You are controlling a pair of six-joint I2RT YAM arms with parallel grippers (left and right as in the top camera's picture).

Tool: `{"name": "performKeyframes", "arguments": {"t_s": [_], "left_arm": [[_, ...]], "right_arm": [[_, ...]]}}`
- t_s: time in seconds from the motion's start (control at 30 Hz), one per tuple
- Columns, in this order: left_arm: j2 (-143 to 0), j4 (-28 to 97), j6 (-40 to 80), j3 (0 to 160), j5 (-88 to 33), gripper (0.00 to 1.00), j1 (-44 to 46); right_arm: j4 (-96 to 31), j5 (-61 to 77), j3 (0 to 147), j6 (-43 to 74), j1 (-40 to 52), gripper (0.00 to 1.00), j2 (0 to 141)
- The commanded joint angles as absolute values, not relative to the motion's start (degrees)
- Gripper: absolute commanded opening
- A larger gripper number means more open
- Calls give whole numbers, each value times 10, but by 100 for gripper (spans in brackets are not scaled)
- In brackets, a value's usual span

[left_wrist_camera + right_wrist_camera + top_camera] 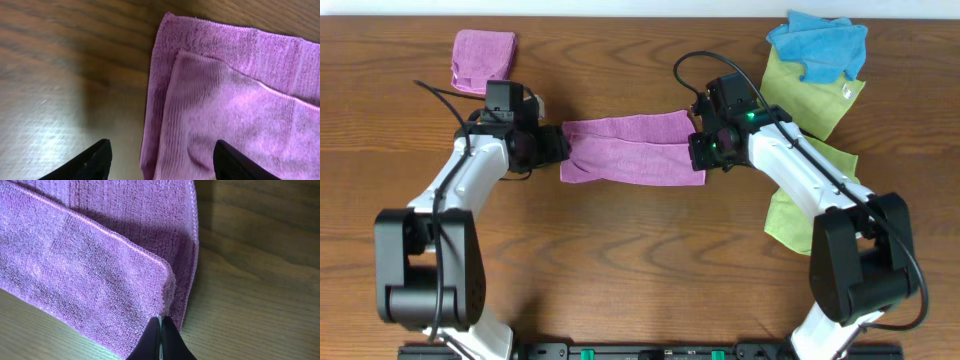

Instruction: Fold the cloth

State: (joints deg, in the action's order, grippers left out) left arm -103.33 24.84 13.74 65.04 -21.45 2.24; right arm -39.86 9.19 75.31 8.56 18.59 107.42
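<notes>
The purple-magenta cloth (630, 150) lies on the wooden table between the two arms, folded lengthwise into a band with the upper layer set a little off the lower one. My left gripper (558, 148) is open at the cloth's left end, its fingers (161, 150) straddling the left edge of the cloth (240, 100) low over the table. My right gripper (705, 152) is at the right end, its fingers (161, 320) pressed together at the near right corner of the cloth's upper layer (90, 265). The white tag is hidden.
A small folded purple pad (483, 58) lies at the back left. A blue cloth (820, 45) sits on a yellow-green cloth (815, 95) at the back right. Another yellow-green cloth (800, 200) lies under the right arm.
</notes>
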Motion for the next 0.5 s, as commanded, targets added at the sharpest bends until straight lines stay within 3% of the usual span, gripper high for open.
{"name": "performKeyframes", "arguments": {"t_s": [0.0, 0.47], "left_arm": [[-1067, 233, 146, 650, -252, 66, 18], [-1087, 194, 175, 650, -325, 61, 18]], "right_arm": [[-401, 90, 762, 76, 179, 1, 1074], [-399, 90, 762, 66, 179, 1, 1074]]}}
